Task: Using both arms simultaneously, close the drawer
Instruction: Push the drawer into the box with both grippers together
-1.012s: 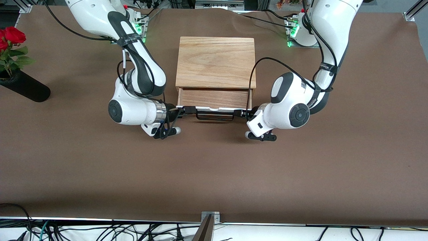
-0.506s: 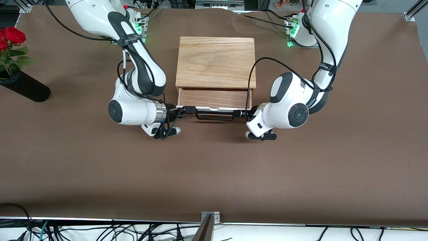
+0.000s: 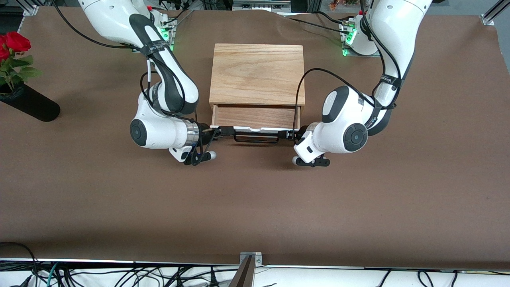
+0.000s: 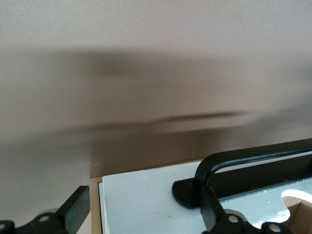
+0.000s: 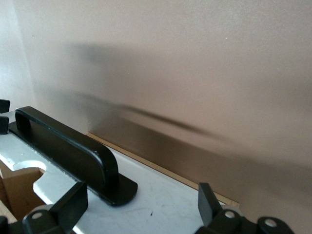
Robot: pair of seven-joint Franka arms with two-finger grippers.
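Note:
The oak box (image 3: 257,73) stands mid-table, its drawer (image 3: 255,116) pulled partly out toward the front camera. The drawer's white front panel (image 3: 255,128) carries a long black wire handle (image 3: 255,139). My right gripper (image 3: 221,130) is at the panel's end toward the right arm, and my left gripper (image 3: 287,135) is at the end toward the left arm. In the left wrist view the left gripper (image 4: 146,222) is open, with the panel (image 4: 146,195) and handle (image 4: 253,161) close before it. In the right wrist view the right gripper (image 5: 141,207) is open before the panel (image 5: 165,200), beside the handle (image 5: 68,141).
A black vase (image 3: 30,103) with red roses (image 3: 14,44) lies at the right arm's end of the table. The brown table (image 3: 255,199) stretches bare between the drawer and the front camera. Cables hang under the table's near edge.
Hardly anything has moved. Both arms have crept a trace toward the box, and the drawer stands about as far out as before.

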